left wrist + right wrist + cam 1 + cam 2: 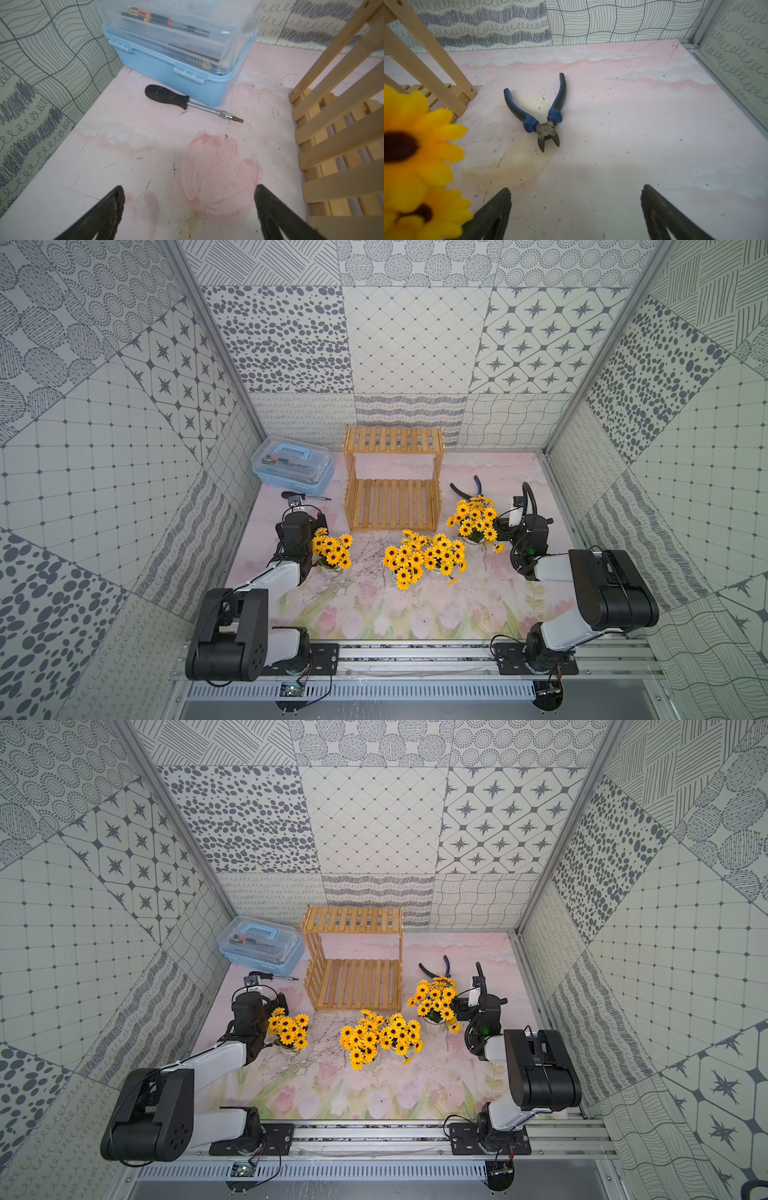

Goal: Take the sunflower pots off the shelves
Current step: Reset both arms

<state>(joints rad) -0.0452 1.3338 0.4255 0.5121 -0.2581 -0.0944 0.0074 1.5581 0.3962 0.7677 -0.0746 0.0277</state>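
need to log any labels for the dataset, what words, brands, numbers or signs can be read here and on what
No text here can be read.
toolbox: dark and yellow tools under the clear lid, too blurred to read.
pliers: the grey pivot may bear a stamp, too small to tell.
screwdriver, shelves, sunflower pots: no print shows.

Sunflower pots (403,566) standing on the mat, clear of the shelves (392,502)
Yellow blooms are facing up: the left pot (331,552) is sitting apart, the middle pair's flowers are touching, and the right pot (473,520) is standing beside the light-wood rack's front corner.
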